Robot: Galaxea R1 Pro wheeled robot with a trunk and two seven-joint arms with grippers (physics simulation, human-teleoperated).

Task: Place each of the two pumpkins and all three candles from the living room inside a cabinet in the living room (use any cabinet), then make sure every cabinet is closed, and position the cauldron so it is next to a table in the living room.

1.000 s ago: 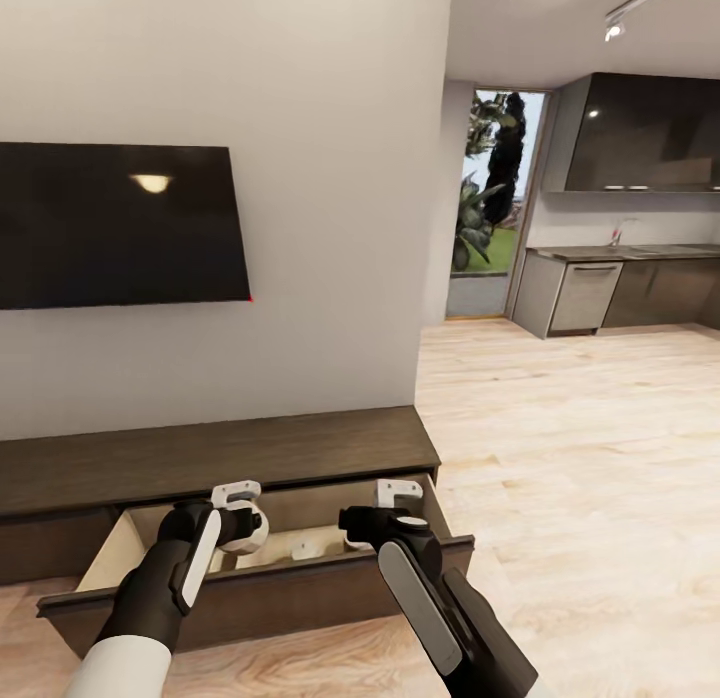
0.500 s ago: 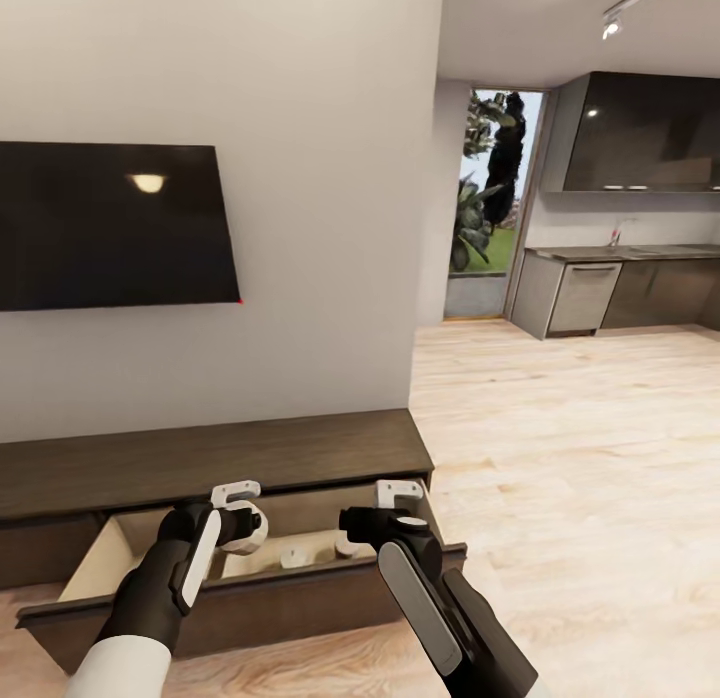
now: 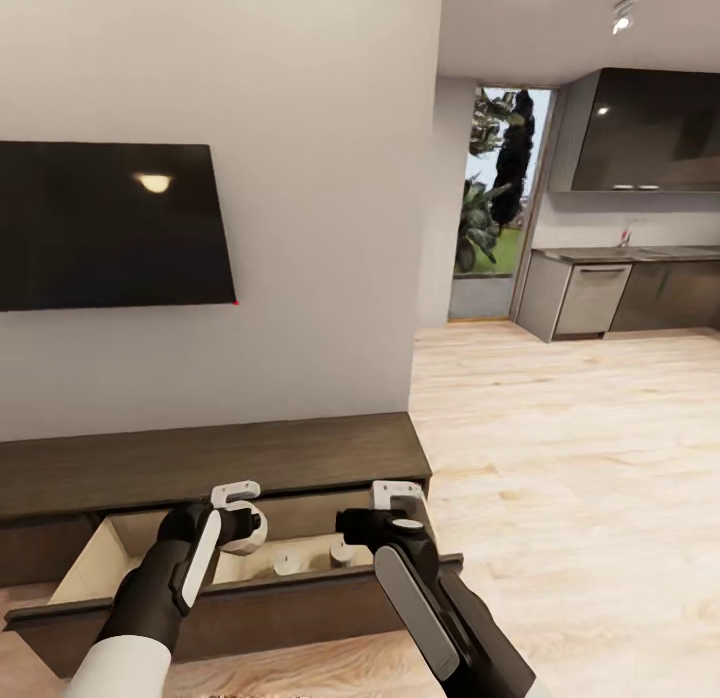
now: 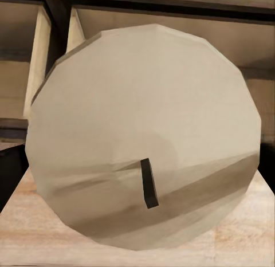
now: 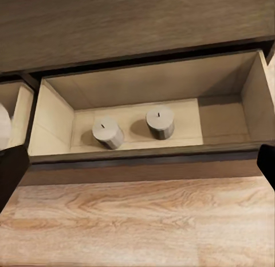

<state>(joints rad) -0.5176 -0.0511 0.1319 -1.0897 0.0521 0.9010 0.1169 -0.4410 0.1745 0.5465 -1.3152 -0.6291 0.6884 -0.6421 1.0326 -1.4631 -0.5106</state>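
Note:
The long dark-brown cabinet [image 3: 200, 458] stands against the wall under a TV, with two drawers side by side pulled out toward me. Two beige candles [image 3: 285, 561] [image 3: 343, 551] stand upright on the right drawer's pale floor; the right wrist view shows them side by side [image 5: 107, 132] [image 5: 160, 122]. My left gripper [image 3: 242, 518] is shut on a third candle [image 3: 246, 534], held above the drawer's middle. That candle's round top and dark wick [image 4: 149, 184] face the left wrist camera. My right gripper [image 3: 397, 498] hovers open over the drawer's right end, holding nothing.
A black TV [image 3: 110, 223] hangs on the grey wall above the cabinet. Open wooden floor [image 3: 580, 458] stretches to the right toward kitchen counters [image 3: 600, 298] and a glazed doorway [image 3: 495, 198]. The drawers' front panels jut out over the floor in front of me.
The whole picture has drifted slightly, so the camera moved and the cabinet now sits a little further left. Both arms keep their pose, and the left gripper still holds its candle.

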